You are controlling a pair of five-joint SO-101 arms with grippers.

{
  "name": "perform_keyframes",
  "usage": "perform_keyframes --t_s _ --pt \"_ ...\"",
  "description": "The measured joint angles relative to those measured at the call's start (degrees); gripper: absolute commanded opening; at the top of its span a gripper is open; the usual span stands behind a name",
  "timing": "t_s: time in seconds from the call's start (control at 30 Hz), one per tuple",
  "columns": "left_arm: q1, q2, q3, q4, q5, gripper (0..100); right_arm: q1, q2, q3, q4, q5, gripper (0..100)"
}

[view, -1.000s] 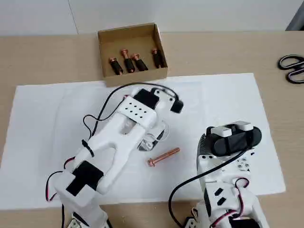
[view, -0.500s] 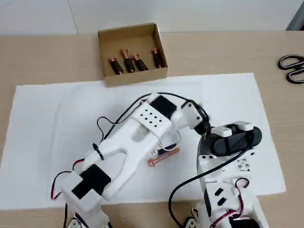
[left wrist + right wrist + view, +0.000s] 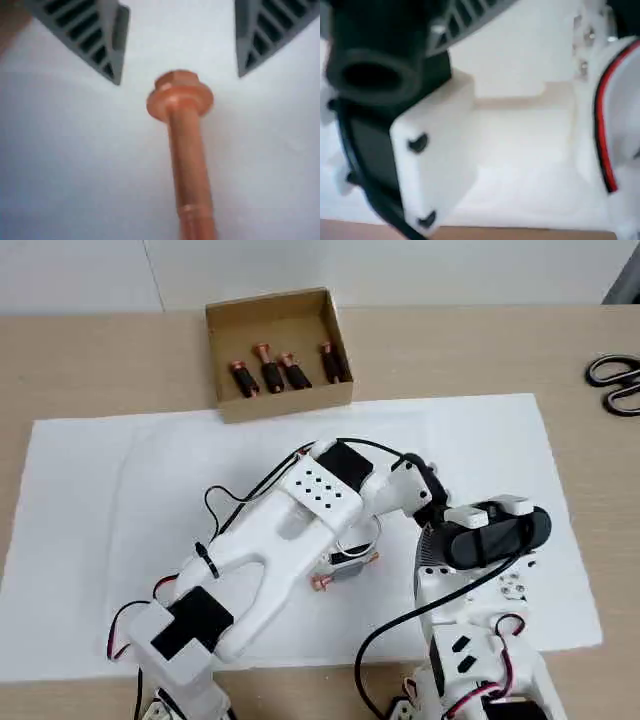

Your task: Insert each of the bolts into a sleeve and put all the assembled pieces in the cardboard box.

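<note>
Hovering left gripper (image 3: 179, 74): I read it as wide open. Its two grey ribbed fingertips (image 3: 102, 40) are spread far apart, and the head of the bolt (image 3: 186, 150) shows in the gap between them. Neither tip touches it.
Place of the bolt: it is copper-coloured with a flanged head and lies flat on the white sheet (image 3: 100, 490). From the high view I see its head end poking out from under the left arm (image 3: 290, 520), in the near half of the sheet.
Pose of the left arm: it is stretched slantwise over the sheet from the near left corner, with its wrist above the bolt and close to the right arm (image 3: 485, 533).
Pose of the right arm: it is folded up over the near right part of the sheet.
State of the right gripper: I cannot tell whether it is open or closed. Its wrist view gives me a black tube-like part (image 3: 370, 75) with an open end, set against a white housing (image 3: 435, 150). It is too blurred for me to say what the tube is.
Place of the cardboard box (image 3: 290, 400): it stands on the table (image 3: 450, 350) just beyond the sheet's far edge, well apart from the bolt.
Contents of the box: four assembled pieces (image 3: 283, 370) lie side by side on its floor, each a copper bolt in a black sleeve.
Far right edge: scissors (image 3: 615, 383) lie on the bare table.
</note>
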Motion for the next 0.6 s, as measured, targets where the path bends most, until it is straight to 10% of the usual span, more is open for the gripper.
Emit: perform_keyframes --t_s 0.6 --pt "0.7 6.7 -0.5 -3.6 6.3 15 0.0 0.0 0.0 0.0 0.0 0.4"
